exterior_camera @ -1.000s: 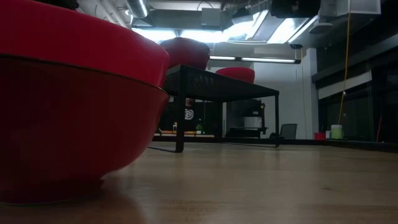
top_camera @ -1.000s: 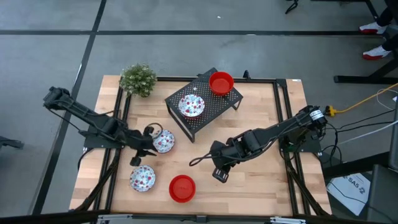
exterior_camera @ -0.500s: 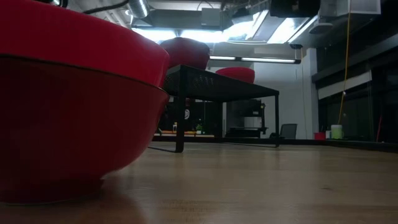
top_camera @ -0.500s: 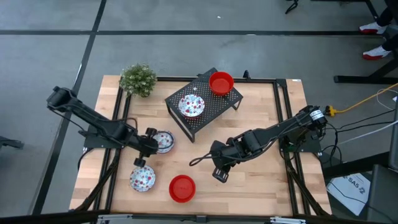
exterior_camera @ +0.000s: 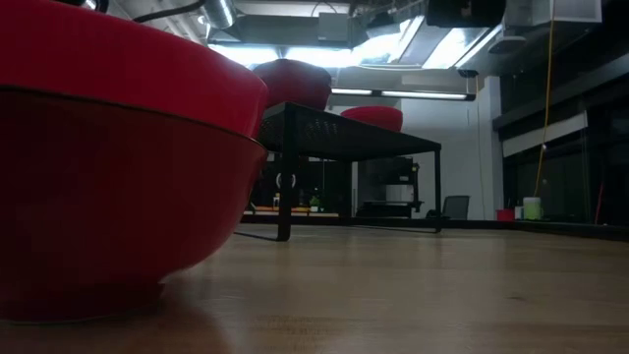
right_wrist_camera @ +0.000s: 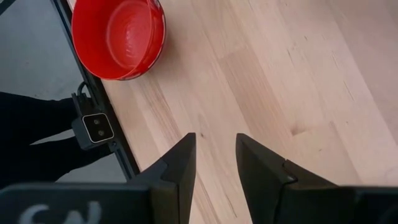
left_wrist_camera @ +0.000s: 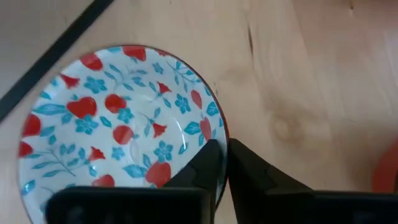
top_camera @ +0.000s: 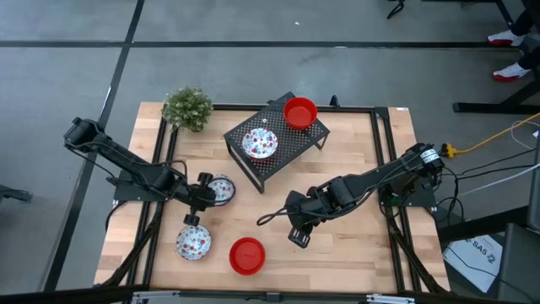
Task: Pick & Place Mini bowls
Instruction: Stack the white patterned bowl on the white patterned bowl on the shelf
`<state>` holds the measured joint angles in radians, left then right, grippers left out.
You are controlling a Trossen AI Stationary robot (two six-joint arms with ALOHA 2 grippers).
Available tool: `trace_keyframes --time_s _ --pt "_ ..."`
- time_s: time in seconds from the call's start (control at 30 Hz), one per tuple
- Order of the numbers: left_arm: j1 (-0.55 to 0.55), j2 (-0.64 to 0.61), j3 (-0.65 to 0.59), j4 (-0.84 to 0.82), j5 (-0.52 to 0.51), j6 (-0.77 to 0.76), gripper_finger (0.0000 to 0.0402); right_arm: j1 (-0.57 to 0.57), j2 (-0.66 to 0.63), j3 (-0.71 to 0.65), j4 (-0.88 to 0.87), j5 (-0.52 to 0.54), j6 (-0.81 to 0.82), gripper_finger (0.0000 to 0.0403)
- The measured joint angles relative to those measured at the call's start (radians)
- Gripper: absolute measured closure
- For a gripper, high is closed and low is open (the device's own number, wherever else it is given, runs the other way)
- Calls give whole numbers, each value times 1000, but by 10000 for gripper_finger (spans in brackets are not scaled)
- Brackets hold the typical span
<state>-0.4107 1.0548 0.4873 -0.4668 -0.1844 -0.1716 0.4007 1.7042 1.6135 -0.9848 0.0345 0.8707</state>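
Under left gripper point(left_wrist_camera: 221, 163), floral bowl point(left_wrist_camera: 112, 124) rim pinched (near edge cropped).

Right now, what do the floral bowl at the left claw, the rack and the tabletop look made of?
Floral bowl: glazed ceramic or melamine, can't tell which; glossy highlights over the printed pattern. Rack: black metal mesh by the look, matte, perforated top on thin legs. Tabletop: light wood, visible grain and plank seams, satin finish.
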Motion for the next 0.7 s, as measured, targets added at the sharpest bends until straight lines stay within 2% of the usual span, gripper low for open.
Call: trace_keyframes --time_s 0.1,0.37,0.57,0.7 --pt "0 -8 1 3 1 -13 392 0 0 0 0 0 -9 289" --pt "0 -66 1 36 13 -35 395 0 0 0 0 0 -14 289" --pt "0 -143 1 62 26 -145 398 0 0 0 -1 0 -15 289" --pt "0 -157 48 25 13 -143 398 0 0 0 -1 0 -37 289"
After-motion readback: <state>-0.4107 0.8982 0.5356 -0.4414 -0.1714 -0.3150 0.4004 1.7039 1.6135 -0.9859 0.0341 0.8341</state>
